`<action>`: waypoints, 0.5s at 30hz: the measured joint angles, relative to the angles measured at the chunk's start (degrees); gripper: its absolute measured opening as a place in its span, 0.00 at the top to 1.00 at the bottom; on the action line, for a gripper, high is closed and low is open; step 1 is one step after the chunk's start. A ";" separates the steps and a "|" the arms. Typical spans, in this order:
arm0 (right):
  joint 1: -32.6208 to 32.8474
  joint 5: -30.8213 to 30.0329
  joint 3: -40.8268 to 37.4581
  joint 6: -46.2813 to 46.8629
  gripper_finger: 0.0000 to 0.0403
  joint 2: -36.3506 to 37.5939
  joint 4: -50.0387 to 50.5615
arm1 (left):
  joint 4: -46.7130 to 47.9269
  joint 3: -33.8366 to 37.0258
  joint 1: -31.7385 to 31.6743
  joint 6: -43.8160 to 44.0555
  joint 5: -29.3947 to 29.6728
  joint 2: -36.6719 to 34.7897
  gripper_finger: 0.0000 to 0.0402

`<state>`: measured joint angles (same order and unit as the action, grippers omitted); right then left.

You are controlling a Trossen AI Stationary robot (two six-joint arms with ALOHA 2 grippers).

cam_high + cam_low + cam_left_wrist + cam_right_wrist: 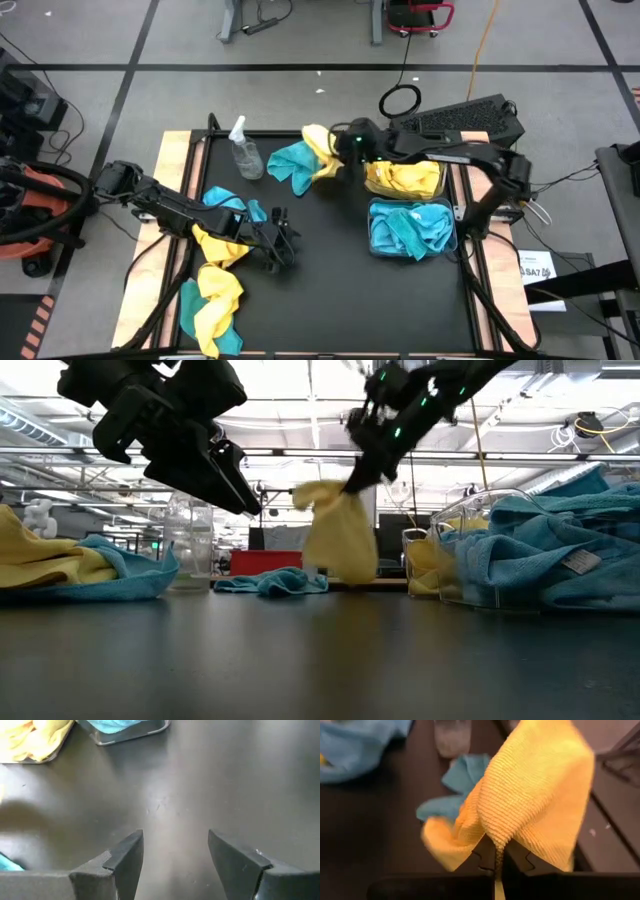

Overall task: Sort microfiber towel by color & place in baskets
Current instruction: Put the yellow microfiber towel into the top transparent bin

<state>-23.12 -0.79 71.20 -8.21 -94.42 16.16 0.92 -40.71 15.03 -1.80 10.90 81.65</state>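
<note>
Right pincer point(496, 865) clamped on fuzzy bright yellow cloth point(530, 795) beside clear yellow-filled bin point(447, 182); left pincer point(175, 857) half open, empty; risks snagging rim.

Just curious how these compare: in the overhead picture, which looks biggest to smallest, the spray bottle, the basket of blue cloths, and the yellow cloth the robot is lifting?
1. Basket of blue cloths
2. Lifted yellow cloth
3. Spray bottle
The last two look close.

Little can be read here. A white label point(537, 267) lies off the table at about four o'clock in the high view, with dark print too small to make out. A small tag point(577, 562) on a teal towel point(560, 560) shows no legible text.
</note>
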 joint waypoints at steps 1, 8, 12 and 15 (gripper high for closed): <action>0.21 -0.44 0.00 0.00 1.00 1.81 0.40 | -0.01 0.00 0.00 0.00 0.31 0.00 0.43; 0.79 -0.88 0.00 0.07 1.00 13.28 4.78 | -0.44 0.00 0.00 -0.20 0.57 0.00 0.43; 0.77 -1.05 0.00 1.12 1.00 18.84 8.18 | -0.47 0.00 0.00 -0.13 0.57 0.00 0.43; 0.80 -1.69 0.00 1.97 1.00 22.49 11.28 | -0.47 0.00 0.00 -0.13 0.57 0.00 0.43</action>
<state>-22.33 -2.48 71.20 -6.24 -71.93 27.45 0.45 -40.71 15.03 -1.93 11.46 81.65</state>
